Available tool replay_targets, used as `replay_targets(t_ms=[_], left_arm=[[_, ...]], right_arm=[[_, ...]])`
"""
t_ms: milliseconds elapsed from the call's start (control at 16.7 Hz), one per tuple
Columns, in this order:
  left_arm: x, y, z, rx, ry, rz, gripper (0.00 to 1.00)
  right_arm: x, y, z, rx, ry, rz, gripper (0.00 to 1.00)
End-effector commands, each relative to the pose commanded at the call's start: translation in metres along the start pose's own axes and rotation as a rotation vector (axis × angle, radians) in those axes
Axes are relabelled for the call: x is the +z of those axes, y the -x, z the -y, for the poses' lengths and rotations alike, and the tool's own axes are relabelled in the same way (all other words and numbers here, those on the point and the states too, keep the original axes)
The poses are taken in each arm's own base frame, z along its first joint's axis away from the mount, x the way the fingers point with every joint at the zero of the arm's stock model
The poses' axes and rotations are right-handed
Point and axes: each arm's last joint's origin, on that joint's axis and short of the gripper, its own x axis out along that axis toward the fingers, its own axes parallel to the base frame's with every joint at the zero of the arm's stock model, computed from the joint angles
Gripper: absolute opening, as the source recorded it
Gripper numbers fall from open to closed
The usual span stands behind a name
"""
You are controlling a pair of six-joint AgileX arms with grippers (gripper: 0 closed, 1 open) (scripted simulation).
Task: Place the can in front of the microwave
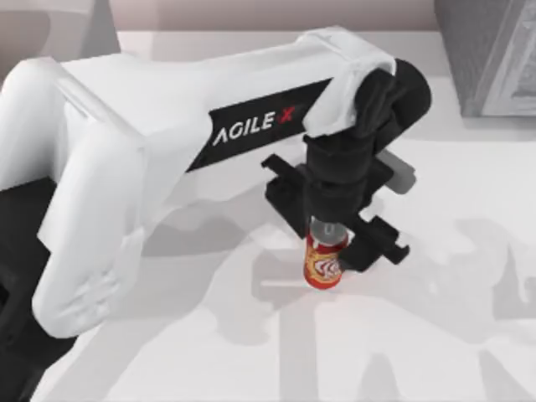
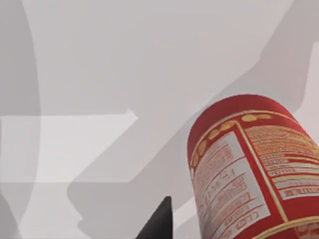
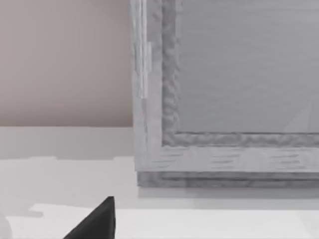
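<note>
Now my left gripper [image 1: 339, 243] hangs over the upright can [image 1: 324, 261], fingers open on either side of it, so I can carry it toward the microwave.

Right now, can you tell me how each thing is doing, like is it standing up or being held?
can: upright on the table, between the left gripper's fingers.
left gripper: down over the can's top, fingers on either side of it, not squeezing it.
grey box: standing at the table's far right corner, well away from the can.
table: white, holding the can and the box.
</note>
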Motion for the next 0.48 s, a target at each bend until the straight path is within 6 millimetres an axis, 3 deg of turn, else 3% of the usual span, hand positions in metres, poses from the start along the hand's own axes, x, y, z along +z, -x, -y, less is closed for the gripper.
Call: replay_targets(t_ms=[360,480], left_arm=[[0.0,0.0,0.0,0.0,0.0,0.0,0.02],[0.0,0.0,0.0,0.0,0.0,0.0,0.0]], right_arm=[[0.0,0.0,0.0,0.0,0.0,0.0,1.0],[0.0,0.0,0.0,0.0,0.0,0.0,1.0]])
